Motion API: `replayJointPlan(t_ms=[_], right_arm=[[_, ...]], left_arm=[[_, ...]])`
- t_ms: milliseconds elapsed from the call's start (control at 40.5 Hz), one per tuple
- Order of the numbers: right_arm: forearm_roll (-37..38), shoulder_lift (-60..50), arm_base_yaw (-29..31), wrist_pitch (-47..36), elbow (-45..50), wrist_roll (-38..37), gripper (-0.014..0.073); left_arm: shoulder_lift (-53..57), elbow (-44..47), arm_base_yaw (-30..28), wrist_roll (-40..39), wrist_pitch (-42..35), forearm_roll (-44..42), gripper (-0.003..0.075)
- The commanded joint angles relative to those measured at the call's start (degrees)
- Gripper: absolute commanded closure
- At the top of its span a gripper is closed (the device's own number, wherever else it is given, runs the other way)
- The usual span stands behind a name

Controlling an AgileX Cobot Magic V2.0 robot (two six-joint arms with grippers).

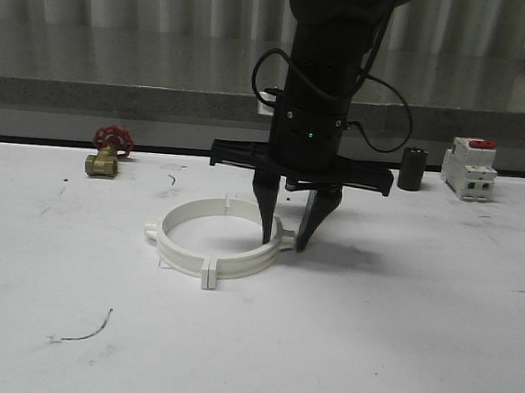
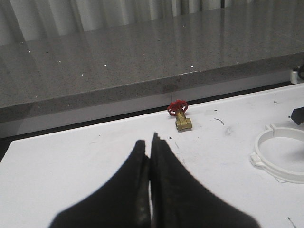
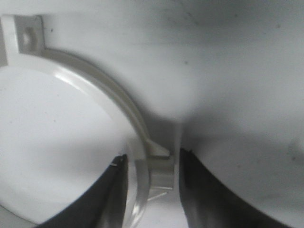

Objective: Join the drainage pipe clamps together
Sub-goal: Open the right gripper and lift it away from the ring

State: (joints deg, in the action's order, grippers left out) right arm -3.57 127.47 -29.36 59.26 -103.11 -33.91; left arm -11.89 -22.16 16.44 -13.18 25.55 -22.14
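The two white drainage pipe clamps [image 1: 229,265] lie on the white table, set end to end as one ring, with tab joints at the front and back. My right gripper [image 1: 283,244] comes straight down over the ring's right side. In the right wrist view its fingers [image 3: 199,190] straddle the ring wall [image 3: 95,83] and its side lug, with narrow gaps on both sides; the right gripper [image 3: 152,159] is open. My left gripper [image 2: 148,141] is shut on nothing, hovering over bare table left of the ring [image 2: 266,159].
A brass valve with a red handle [image 1: 107,155] sits at the back left, also in the left wrist view as the valve [image 2: 180,116]. A black cylinder [image 1: 413,168] and a white breaker with a red top [image 1: 469,169] stand back right. A grey counter step [image 1: 161,96] bounds the table behind.
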Motion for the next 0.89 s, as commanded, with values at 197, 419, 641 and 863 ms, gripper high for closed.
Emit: replayJointPlan(t_ms=[197,419,641,863], right_arm=[[0.1,-6.8,0.2,0.0,-1.8,-0.1,0.0295],[0.0,-10.3,0.2,2.4,-1.7,0.1,0.0319],[0.0,-15.1,0.2,4.4,-1.7,3.1,0.0525],[-0.1,-20.3,0.2,5.3,-0.9,7.1,0.0709]], left_arm=[[-0.5,-1.5,-0.1,-0.2,-4.3,-0.4,0.0741],[-0.5,-1.5,-0.1,-0.2,-4.3,-0.4,0.0741],[-0.5,-1.5,-0.1,-0.2,-4.3,-0.4,0.0741],[-0.5,-1.5,-0.1,-0.2,-4.3,-0.4,0.0741]])
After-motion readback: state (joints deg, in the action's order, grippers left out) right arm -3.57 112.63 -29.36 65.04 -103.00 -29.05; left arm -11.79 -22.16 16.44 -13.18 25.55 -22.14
